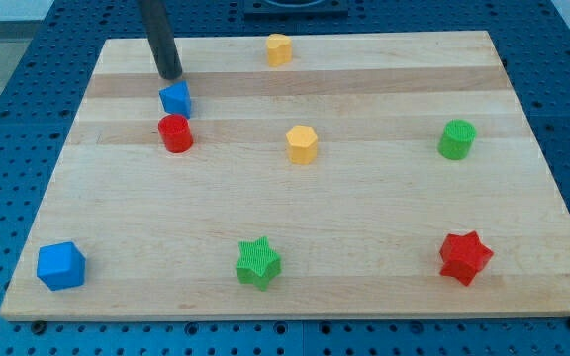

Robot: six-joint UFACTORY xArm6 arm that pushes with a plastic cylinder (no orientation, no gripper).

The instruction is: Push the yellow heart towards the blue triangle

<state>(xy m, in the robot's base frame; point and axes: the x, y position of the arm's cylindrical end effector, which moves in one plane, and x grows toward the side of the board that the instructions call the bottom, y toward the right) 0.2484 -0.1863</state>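
Observation:
The yellow heart (279, 48) lies near the board's top edge, a little left of centre. The blue triangle (175, 98) lies at the upper left, with a red cylinder (175, 133) just below it. My tip (170, 75) stands just above the blue triangle, very close to its upper edge, and well to the left of the yellow heart.
A yellow hexagon (302, 143) sits mid-board. A green cylinder (456, 139) is at the right. A blue cube (60, 265) is at the bottom left, a green star (258, 262) at bottom centre, a red star (464, 257) at bottom right. The wooden board (384, 208) lies on a blue perforated table.

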